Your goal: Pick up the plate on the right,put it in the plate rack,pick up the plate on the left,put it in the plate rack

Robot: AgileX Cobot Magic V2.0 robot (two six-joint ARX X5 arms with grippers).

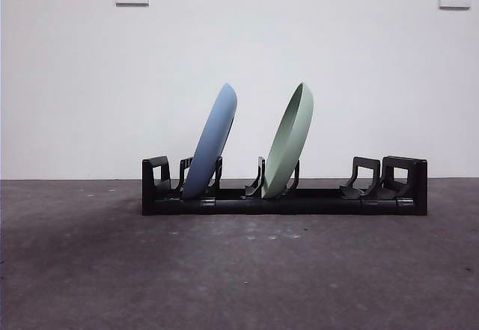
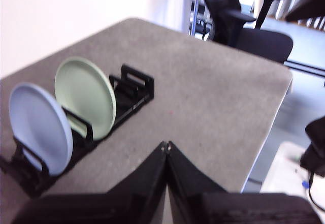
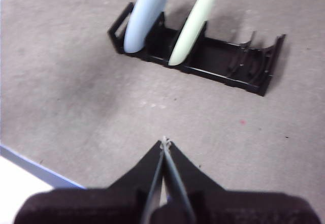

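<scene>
Rack (image 1: 299, 203): blue plate (image 1: 211, 141), green plate (image 1: 290, 141) slotted, tilted | left gripper (image 2: 166, 145) closed, empty | right gripper (image 3: 164, 141) closed, empty

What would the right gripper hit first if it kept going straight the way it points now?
Probably bare table first. The right gripper, shut, tilts down at it, short of the plate rack and the green plate. Depth is unclear.

The blue plate (image 1: 211, 141) and the green plate (image 1: 290, 141) stand tilted in the plate rack (image 1: 284, 203), with an open gap between them. The rack's slots past the green plate are open. The bench (image 1: 239, 270) in front is bare.
</scene>
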